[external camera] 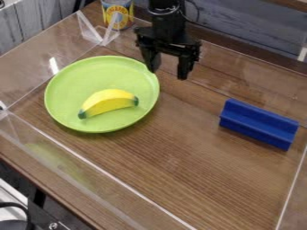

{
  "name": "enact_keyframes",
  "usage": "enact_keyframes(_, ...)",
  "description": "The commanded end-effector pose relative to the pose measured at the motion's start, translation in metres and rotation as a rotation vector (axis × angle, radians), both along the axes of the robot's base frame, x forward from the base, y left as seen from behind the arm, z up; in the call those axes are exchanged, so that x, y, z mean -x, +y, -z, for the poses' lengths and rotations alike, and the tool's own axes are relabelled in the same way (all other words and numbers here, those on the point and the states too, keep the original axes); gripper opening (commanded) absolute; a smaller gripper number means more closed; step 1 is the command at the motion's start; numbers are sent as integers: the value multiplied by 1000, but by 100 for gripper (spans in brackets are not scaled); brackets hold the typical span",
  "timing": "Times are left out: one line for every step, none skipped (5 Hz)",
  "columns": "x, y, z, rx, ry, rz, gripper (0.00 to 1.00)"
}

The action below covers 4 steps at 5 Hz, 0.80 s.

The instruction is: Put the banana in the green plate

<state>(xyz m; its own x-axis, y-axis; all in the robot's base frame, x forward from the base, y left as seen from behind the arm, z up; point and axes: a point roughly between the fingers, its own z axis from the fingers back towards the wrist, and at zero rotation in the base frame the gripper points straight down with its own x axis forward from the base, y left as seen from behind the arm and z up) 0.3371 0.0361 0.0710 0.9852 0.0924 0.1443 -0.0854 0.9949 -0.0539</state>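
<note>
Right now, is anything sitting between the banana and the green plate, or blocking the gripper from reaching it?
Nothing visible. The banana already lies inside the green plate. The gripper, jaws open and empty, hangs beyond the plate's far right rim. The blue block sits well off to the right.

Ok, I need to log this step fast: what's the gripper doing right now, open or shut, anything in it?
Gripper: open, holding nothing; the banana lies in the green plate.
</note>
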Motion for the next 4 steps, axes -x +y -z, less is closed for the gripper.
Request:
enact_keyframes(-16,12,-13,-15,-66,-91,100)
enact_keyframes(-14,13,-14,-20,-75,-126,100)
enact_keyframes(-13,12,-14,-24,-82,-153,100)
enact_keyframes(-5,8,-18,-27,-92,-127,100)
